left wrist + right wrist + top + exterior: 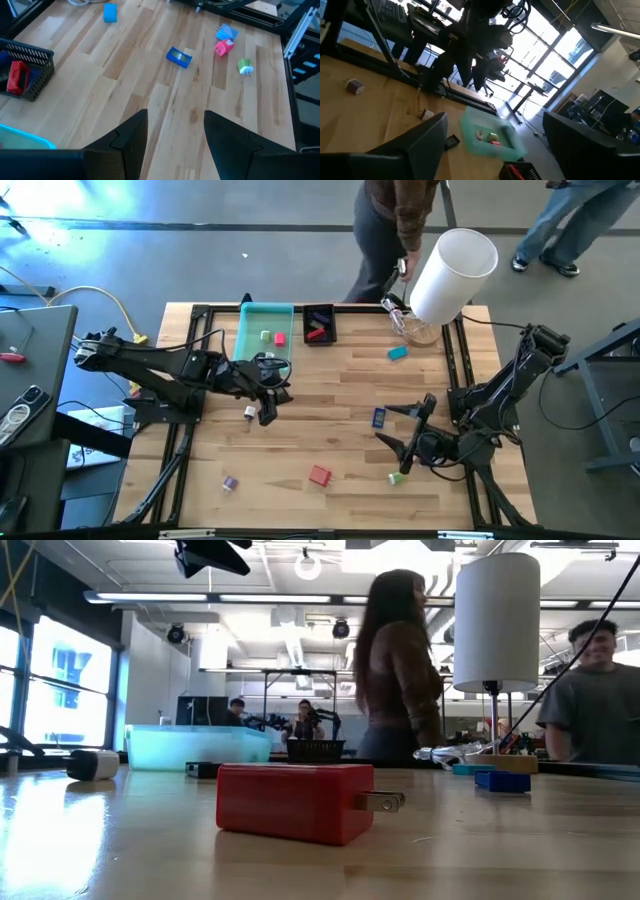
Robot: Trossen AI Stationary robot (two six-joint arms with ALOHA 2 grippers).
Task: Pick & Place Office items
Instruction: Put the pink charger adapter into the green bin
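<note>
Small office items lie scattered on the wooden table: a red plug block (pixel 319 475) (pixel 295 800), a purple piece (pixel 230 483), a green piece (pixel 396 477), a blue piece (pixel 379 418) (pixel 178 57), a teal piece (pixel 398 353) and a white piece (pixel 250 412). My left gripper (pixel 275 402) (pixel 175 135) is open above bare wood, just right of the white piece. My right gripper (pixel 404 420) (pixel 492 145) is open wide and empty, beside the blue piece, pointing toward the table's left. A pink piece (pixel 223 47) shows only in the left wrist view.
A teal tray (pixel 250 345) (pixel 470 120) at the far edge holds green and pink pieces. Beside it a black basket (pixel 319 310) (pixel 35 55) holds a red piece. A large white cylinder (pixel 452 275) (pixel 497 620) stands far right. People stand beyond the far edge.
</note>
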